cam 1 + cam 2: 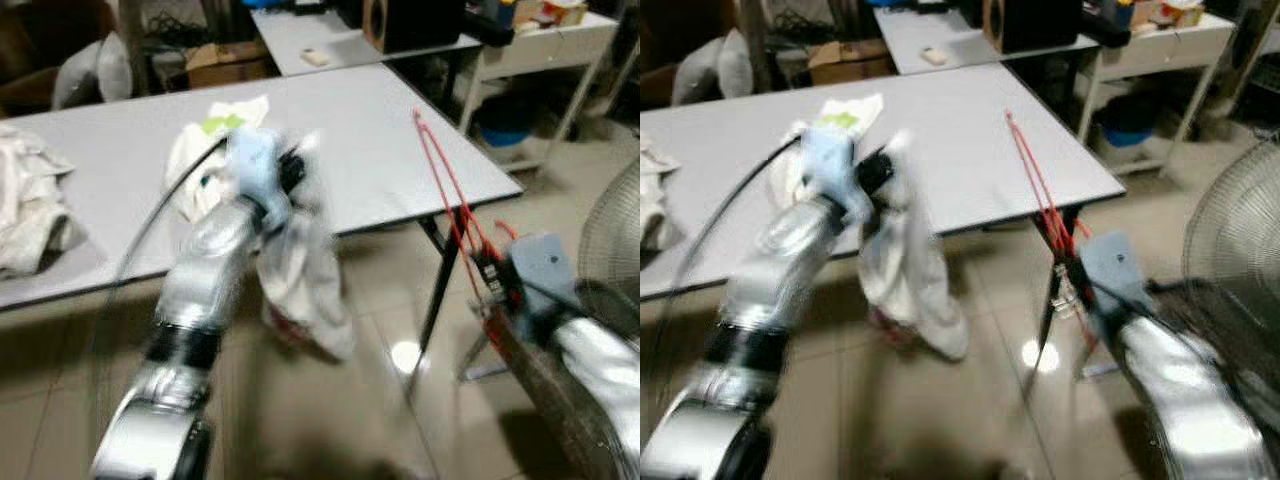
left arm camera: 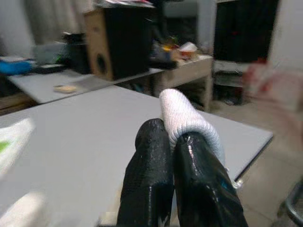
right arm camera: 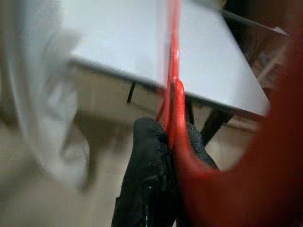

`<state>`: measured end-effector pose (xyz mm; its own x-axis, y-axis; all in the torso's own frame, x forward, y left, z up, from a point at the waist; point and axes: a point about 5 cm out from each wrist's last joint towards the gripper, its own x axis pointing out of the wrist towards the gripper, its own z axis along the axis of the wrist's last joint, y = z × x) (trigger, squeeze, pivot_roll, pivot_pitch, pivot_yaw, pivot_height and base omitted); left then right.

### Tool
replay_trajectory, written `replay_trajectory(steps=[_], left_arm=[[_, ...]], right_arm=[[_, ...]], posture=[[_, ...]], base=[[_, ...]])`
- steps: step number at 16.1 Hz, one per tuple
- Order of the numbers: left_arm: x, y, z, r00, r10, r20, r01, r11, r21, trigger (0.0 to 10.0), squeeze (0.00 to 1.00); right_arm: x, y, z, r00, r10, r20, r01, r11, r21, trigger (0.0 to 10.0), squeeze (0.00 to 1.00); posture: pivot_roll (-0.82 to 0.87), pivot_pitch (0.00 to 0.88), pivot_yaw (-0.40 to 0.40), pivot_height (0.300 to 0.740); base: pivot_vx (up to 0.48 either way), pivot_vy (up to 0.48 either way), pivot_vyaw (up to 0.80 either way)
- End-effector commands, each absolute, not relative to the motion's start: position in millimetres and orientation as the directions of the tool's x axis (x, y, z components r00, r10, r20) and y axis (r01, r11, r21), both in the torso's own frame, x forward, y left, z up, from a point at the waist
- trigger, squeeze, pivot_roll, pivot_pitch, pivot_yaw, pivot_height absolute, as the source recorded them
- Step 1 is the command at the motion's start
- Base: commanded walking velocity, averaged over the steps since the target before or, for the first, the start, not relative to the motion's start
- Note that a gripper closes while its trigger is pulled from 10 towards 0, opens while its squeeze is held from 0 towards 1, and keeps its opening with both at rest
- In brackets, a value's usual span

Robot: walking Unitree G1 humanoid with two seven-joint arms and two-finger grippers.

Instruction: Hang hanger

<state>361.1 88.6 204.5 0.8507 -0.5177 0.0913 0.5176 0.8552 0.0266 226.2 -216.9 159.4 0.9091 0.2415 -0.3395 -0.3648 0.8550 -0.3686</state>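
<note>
1. Two tables stand ahead of us: the long grey table [image 1: 380,150], and a smaller one behind it carrying a speaker box [image 1: 410,22]. Both head views are smeared, so we judge we are on the move.
2. At our far right sits a standing fan [image 1: 1240,250]. No rail or rod for hanging can be made out anywhere.
3. On the grey table lie a crumpled white cloth [image 1: 25,205] at the left edge and a white bag with green print [image 1: 215,150] nearer the middle.
4. Our left gripper [image 2: 173,142] is pinched tight on a white garment [image 1: 305,285], which hangs from it below the table's near edge. A ribbed cuff pokes up between the fingers in the left wrist view.
5. Our right gripper [image 3: 165,142] is clamped on the red wire hanger [image 1: 445,180], which is held in the air, slanting up over the table's right corner, well apart from the garment.
6. Our judgement: this is the carrying stage, both items in hand and not yet joined. Next we need to bring hanger and garment together, or find a rail. The thin wire could twist in the grip.
</note>
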Motion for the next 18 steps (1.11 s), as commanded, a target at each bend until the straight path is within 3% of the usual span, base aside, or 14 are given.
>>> replay_trajectory(steps=[1,4,10,18], left_arm=[[371,100,222,0.855,-0.5,0.139,0.497,0.866,0.055,10.0,0.0],[396,106,251,0.862,-0.487,0.14,0.482,0.873,0.067,10.0,0.0],[416,113,293,0.863,-0.467,0.194,0.446,0.883,0.143,10.0,0.0],[413,129,318,0.815,-0.518,0.259,0.487,0.855,0.177,10.0,0.0]], right_arm=[[219,-215,173,0.874,0.348,-0.339,-0.463,0.807,-0.366,10.0,0.0],[200,-227,202,0.747,0.527,-0.405,-0.656,0.682,-0.323,10.0,0.0],[193,-228,223,0.56,0.677,-0.478,-0.824,0.516,-0.234,10.0,0.0],[240,-218,213,0.565,0.651,-0.507,-0.825,0.464,-0.323,10.0,0.0]], posture=[[-0.02,0.0,0.063,0.723],[-0.03,0.0,0.066,0.723],[-0.03,0.0,0.063,0.723],[-0.01,0.0,0.052,0.723]], base=[[0.379,0.0,0.0],[0.377,0.0,0.0],[0.383,0.0,0.0],[0.387,0.0,0.0]])
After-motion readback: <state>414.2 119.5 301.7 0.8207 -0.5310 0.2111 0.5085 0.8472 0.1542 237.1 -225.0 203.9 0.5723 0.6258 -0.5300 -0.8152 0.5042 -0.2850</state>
